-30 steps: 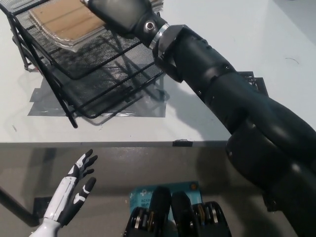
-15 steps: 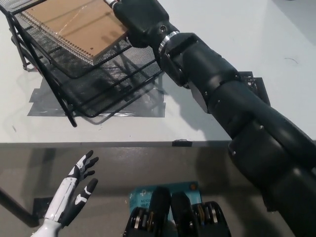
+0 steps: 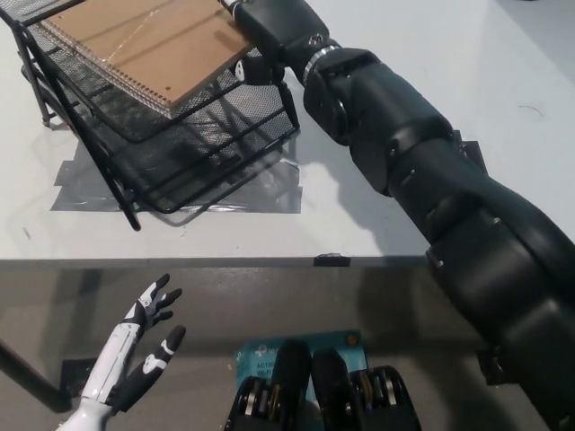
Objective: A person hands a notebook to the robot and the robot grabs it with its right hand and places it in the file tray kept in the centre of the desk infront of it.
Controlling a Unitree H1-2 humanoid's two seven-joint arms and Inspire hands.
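Brown-covered spiral notebook (image 3: pixel 148 45) lies on the upper tier of the black wire-mesh file tray (image 3: pixel 202 162), on the white desk (image 3: pixel 404 54). Black right hand (image 3: pixel 269 22) is at its right edge; grip unclear. White left hand (image 3: pixel 135 359) rests low, fingers spread, empty.

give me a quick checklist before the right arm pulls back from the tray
1. notebook lies on the upper tier of the file tray: ok
2. notebook fully inside the tier: ok, its near corner lies just inside the front edge
3. right hand clear of the notebook: cannot tell, it is partly cut off at the top edge
4. tray upright on the desk: ok
5. left hand out of the way, open below the desk edge: ok
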